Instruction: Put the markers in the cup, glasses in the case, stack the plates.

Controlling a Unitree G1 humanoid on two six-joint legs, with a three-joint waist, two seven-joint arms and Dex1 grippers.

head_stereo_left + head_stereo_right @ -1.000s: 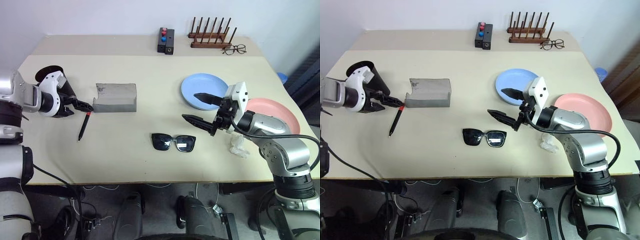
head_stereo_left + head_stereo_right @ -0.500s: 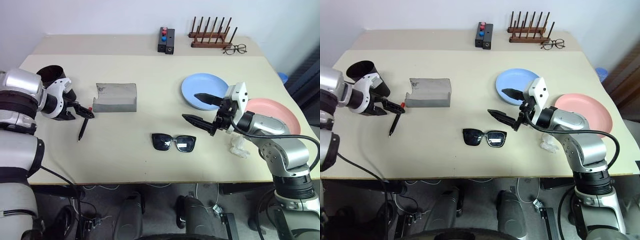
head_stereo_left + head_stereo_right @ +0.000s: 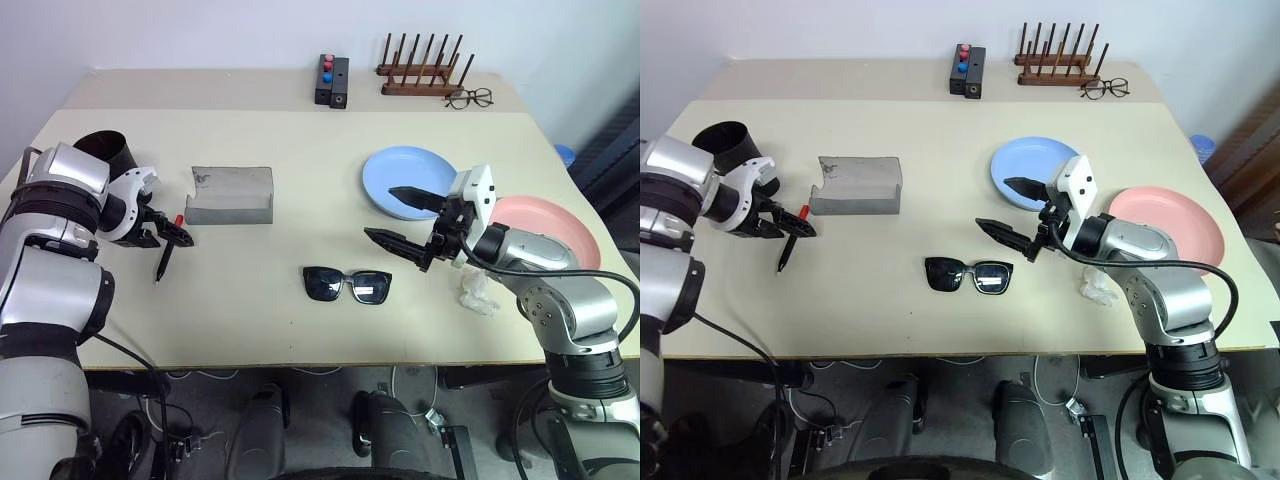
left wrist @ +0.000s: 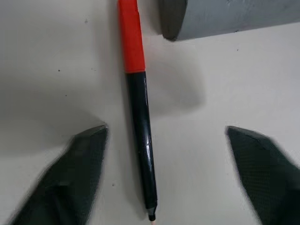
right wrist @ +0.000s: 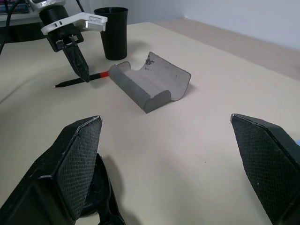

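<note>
The marker (image 4: 139, 136), black with a red end, lies flat on the table left of the case (image 3: 232, 194), which is grey and lies open. My left gripper (image 4: 165, 131) points down over it, open, one finger on each side and neither touching it. Just behind the left hand stands the dark cup (image 3: 105, 150). The black sunglasses (image 3: 348, 284) lie at the table's middle front. My right gripper (image 3: 380, 212) hovers open and empty between them and the light blue plate (image 3: 410, 165). The pink plate (image 3: 550, 232) lies right of the blue one, apart from it.
At the back edge stand a small black box with red and blue buttons (image 3: 332, 80) and a wooden peg rack (image 3: 420, 75), with clear spectacles (image 3: 468, 98) beside it. A crumpled white scrap (image 3: 475, 290) lies under my right forearm.
My left gripper has tipped downward and sunk a little over the marker, its forearm swinging in. The marker, the right arm and everything else have stayed put.
</note>
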